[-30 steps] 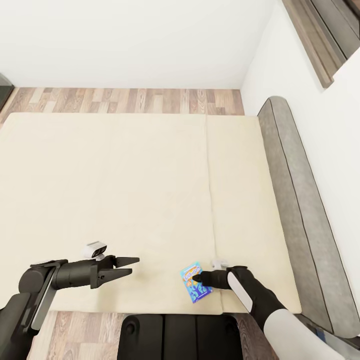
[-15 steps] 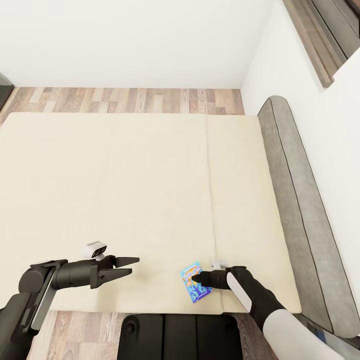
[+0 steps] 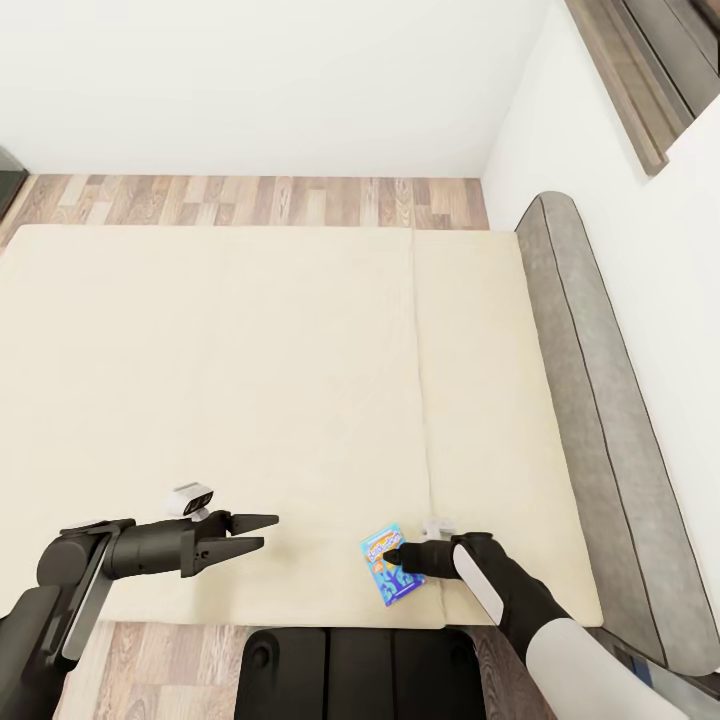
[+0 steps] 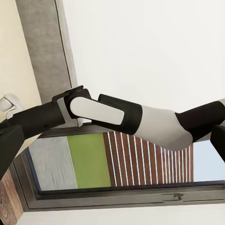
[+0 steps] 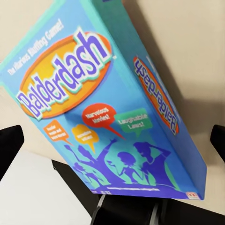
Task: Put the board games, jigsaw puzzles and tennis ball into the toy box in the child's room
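A small blue board game point(image 3: 392, 583) marked "Balderdash" point(image 5: 93, 93) lies on the cream bed point(image 3: 250, 380) near its front edge, just left of the seam. My right gripper point(image 3: 392, 553) reaches onto the box from the right. In the right wrist view its fingertips point(image 5: 10, 146) stand wide apart on either side of the box, so the gripper point(image 5: 112, 145) is open around it. My left gripper point(image 3: 262, 531) hovers open over the bed's front edge, well left of the box, with nothing between its fingers. The left wrist view looks across at my right arm point(image 4: 117, 115).
A grey padded headboard point(image 3: 600, 420) runs along the bed's right side against the white wall. Wood plank floor point(image 3: 250, 200) shows beyond the bed's far edge. My dark base point(image 3: 350, 670) sits against the front edge. A window point(image 3: 650, 60) is high on the right.
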Robot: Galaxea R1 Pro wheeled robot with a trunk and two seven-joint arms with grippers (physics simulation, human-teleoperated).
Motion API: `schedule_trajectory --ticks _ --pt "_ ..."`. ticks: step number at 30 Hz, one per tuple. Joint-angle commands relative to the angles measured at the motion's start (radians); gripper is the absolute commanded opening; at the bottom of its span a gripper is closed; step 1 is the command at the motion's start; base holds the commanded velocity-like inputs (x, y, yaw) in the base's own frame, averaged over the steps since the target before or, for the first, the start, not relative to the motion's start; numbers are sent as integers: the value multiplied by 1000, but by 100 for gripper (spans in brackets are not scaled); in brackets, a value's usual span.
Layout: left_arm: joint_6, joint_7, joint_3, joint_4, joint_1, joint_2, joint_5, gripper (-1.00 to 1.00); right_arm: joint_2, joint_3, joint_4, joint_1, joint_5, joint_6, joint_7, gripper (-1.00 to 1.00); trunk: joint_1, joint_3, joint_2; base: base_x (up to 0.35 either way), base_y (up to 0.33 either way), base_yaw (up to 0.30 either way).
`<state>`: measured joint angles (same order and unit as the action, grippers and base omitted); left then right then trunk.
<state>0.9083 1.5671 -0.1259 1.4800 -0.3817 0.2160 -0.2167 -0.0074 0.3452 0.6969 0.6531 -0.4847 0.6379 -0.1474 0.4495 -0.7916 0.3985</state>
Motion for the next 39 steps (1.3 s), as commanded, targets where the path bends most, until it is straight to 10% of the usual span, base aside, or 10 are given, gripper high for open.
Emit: schedule_trajectory --ticks 1,39 --pt "11 4 0 0 0 0 0 100 -1 2 1 0 3 3 -3 100 1 -1 2 0 0 0" --pt "11 4 0 0 0 0 0 100 0 6 1 -2 3 3 -3 100 1 -1 2 0 37 0"
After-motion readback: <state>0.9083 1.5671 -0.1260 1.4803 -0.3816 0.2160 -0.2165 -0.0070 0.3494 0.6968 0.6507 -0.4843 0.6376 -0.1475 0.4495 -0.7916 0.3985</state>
